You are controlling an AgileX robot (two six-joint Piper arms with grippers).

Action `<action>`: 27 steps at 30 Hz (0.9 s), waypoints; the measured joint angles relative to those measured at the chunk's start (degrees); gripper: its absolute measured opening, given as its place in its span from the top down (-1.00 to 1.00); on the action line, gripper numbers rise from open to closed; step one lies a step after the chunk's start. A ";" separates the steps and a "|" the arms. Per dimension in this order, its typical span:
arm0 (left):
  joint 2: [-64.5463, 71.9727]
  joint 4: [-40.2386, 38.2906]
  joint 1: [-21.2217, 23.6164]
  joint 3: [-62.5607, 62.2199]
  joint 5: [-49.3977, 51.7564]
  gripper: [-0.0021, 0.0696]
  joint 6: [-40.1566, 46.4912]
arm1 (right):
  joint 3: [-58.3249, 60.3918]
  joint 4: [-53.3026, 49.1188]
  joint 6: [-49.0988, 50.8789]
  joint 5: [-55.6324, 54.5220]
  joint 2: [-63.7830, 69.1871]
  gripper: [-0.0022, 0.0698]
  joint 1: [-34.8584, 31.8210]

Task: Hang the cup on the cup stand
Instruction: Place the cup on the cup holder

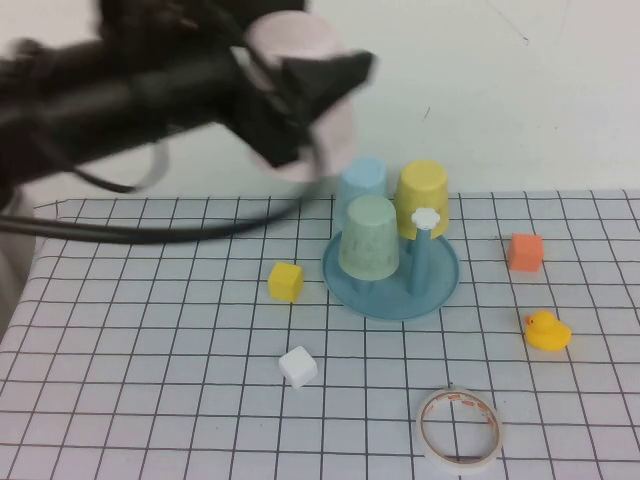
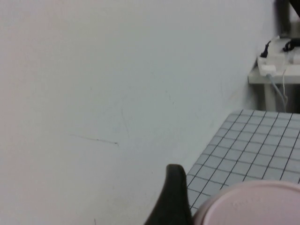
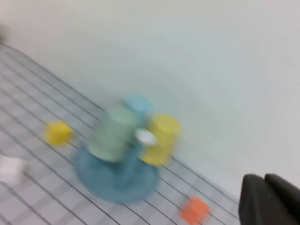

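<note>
My left gripper is open, with the pale pink cup at its fingers, high in the air, above and to the left of the cup stand. In the left wrist view the cup's bottom sits beside one black finger. The blue stand carries a light green cup, a yellow cup and a light blue cup. Its white-capped peg is bare. My right gripper is shut and empty; it is out of the high view, and its wrist view looks down on the stand.
A yellow cube and a white cube lie left of the stand. An orange cube and a yellow duck lie to its right. A tape roll lies near the front edge. A wall stands behind the table.
</note>
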 joint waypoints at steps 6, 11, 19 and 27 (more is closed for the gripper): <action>7.62 -0.45 -7.71 -2.59 -5.64 -0.59 8.70 | 0.47 0.10 0.00 -7.99 -0.04 0.94 0.00; 14.65 -0.45 -10.50 -6.66 -5.96 -0.59 11.82 | 0.47 0.10 0.00 -8.52 -0.04 0.94 0.00; 26.40 -0.66 -10.60 -15.86 -6.86 -0.58 2.67 | 0.47 0.10 0.00 -8.60 -0.04 0.94 0.00; 35.54 -1.04 -11.09 -23.73 -9.63 -0.58 0.19 | 0.47 0.10 0.00 -8.60 -0.04 0.94 0.00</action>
